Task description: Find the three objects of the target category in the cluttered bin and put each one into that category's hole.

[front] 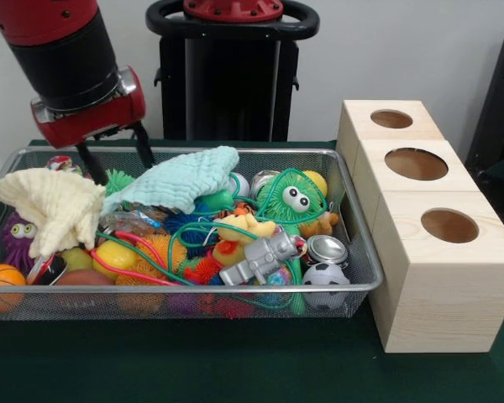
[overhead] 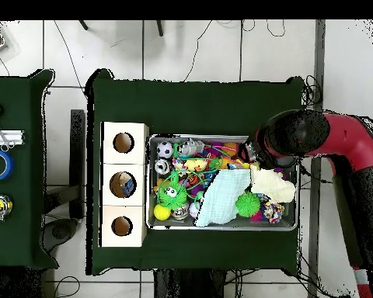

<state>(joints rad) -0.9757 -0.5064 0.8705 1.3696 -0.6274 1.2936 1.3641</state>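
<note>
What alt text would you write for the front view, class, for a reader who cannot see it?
A red robot arm's open pincer hangs over the left end of a wire bin crammed with toys and two cloths. Three wooden boxes, each with a round hole, stand at its right.

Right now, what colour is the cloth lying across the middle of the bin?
Pale mint green cloth, clearest in the front view.

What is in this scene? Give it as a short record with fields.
bin: wire mesh bin, full of mixed toys
cloths: pale yellow knitted cloth and light blue waffle cloth on top of the pile
boxes: three pale wooden boxes with one round hole each, beside the bin
gripper: black two-fingered gripper, open, over the bin's near left part, holding nothing
</note>
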